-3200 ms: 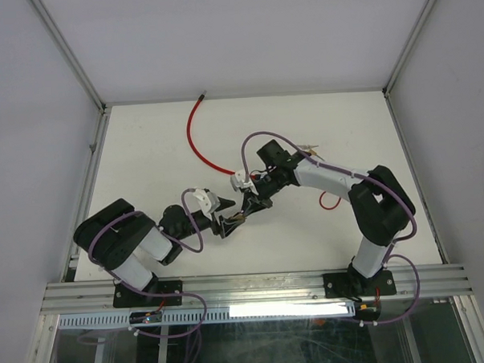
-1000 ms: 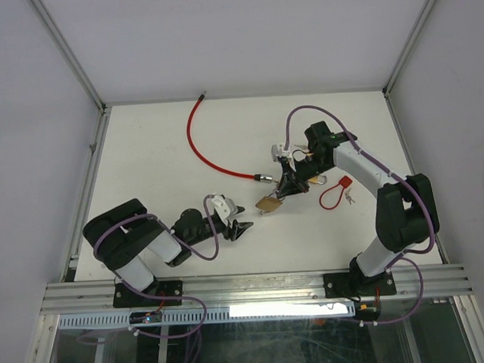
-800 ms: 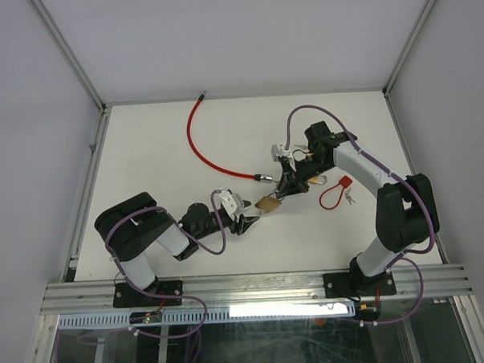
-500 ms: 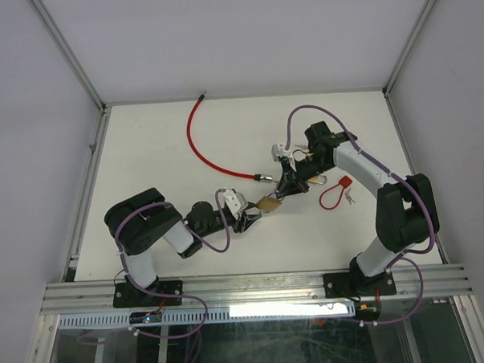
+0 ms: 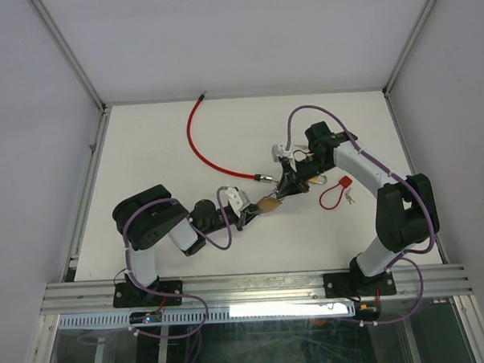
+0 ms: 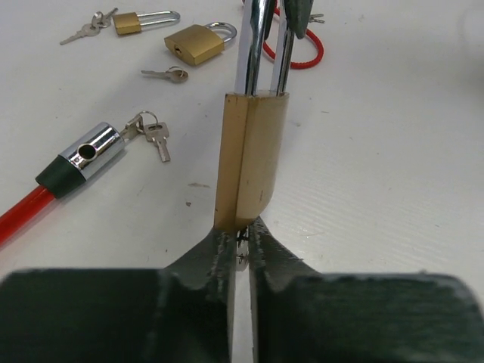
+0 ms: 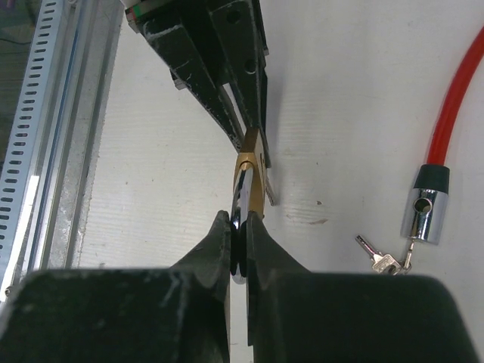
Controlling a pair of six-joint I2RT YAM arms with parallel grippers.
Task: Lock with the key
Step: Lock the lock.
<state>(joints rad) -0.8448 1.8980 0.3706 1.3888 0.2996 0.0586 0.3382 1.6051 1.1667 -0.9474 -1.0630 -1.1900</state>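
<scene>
A brass padlock [image 5: 267, 204] with a long chrome shackle hangs above the table's middle. My right gripper [image 5: 281, 192] is shut on the shackle, which shows pinched between the fingers in the right wrist view [image 7: 239, 227]. The padlock body [image 6: 249, 159] points its underside at my left gripper [image 6: 240, 234]. Its jaws stand at a narrow slit right against that underside, closed on the small key [image 6: 243, 243] there. Little of the key shows. From above, the left gripper [image 5: 247, 216] meets the padlock's lower left end.
A red cable lock [image 5: 198, 143] curves across the back left; its chrome end [image 6: 87, 155] and a pair of keys [image 6: 155, 136] lie near the padlock. Two more brass padlocks [image 6: 198, 43] [image 6: 140, 20] and a loose key [image 6: 168, 73] lie beyond. A red loop [image 5: 335, 195] lies on the right.
My left arm has reached rightward up to the padlock's underside and its jaws have narrowed from open to a slit. The right arm and the padlock have moved rightward and a little up.
</scene>
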